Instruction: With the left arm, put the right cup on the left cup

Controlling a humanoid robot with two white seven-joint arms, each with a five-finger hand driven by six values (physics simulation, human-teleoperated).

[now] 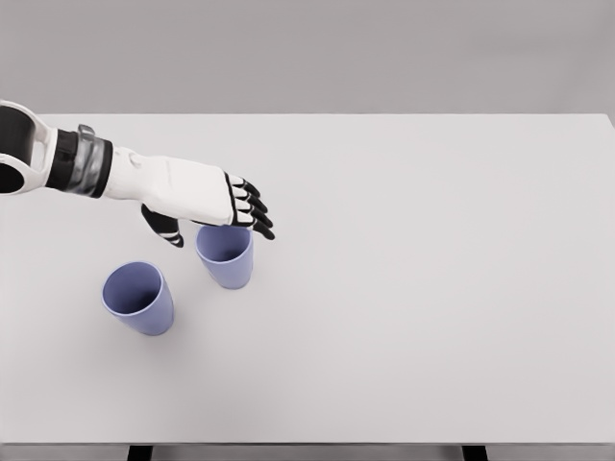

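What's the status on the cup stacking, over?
Left hand open, above the right cup, no grasp seen. Left cup upright, apart from it. Right arm out of view. Nothing between the cups on the table.

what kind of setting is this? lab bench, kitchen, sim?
Most likely a bare simulated test bench, not a real room. A plain white table against a featureless grey backdrop carries only two identical blue cups, with the left hand over the right one.
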